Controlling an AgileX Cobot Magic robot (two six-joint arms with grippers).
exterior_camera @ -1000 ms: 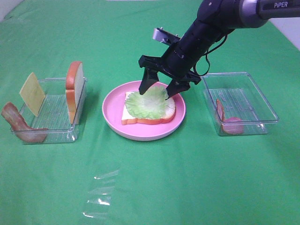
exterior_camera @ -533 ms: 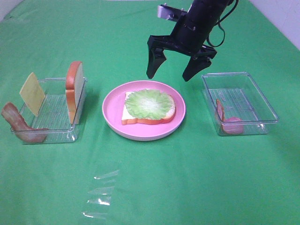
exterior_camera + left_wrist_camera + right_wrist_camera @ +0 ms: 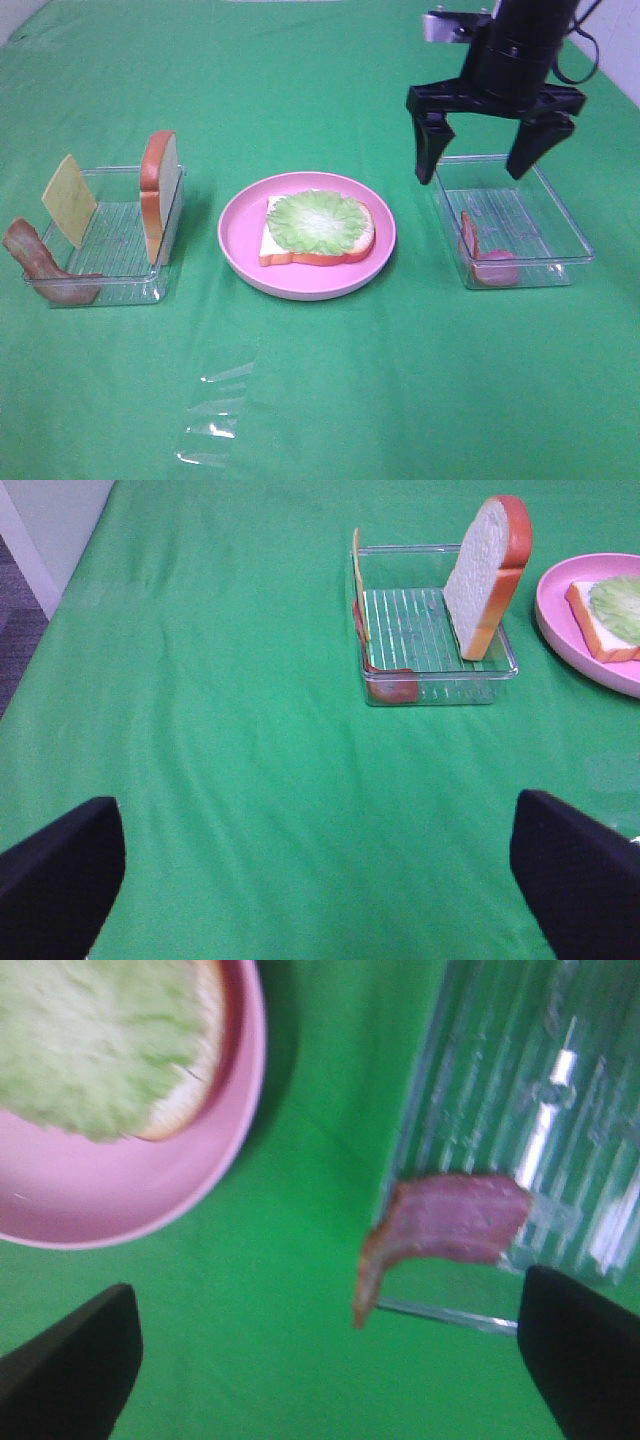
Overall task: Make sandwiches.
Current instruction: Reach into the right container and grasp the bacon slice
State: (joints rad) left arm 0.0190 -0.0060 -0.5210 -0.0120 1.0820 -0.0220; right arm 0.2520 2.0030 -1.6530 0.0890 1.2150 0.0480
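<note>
Hanging wide open and empty over the far end of the clear tray (image 3: 578, 236), the right gripper (image 3: 471, 172) is set just behind the bacon strip (image 3: 482, 260) lying along that tray's plate-side wall, while the lettuce-topped sandwich (image 3: 318, 226) is seen on the pink plate (image 3: 240, 236).

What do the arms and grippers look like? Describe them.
The right gripper is matte black with two tapered fingers, a silver-grey block at its wrist and a black cable looping beside it. The left gripper shows only two black rounded fingertips.
</note>
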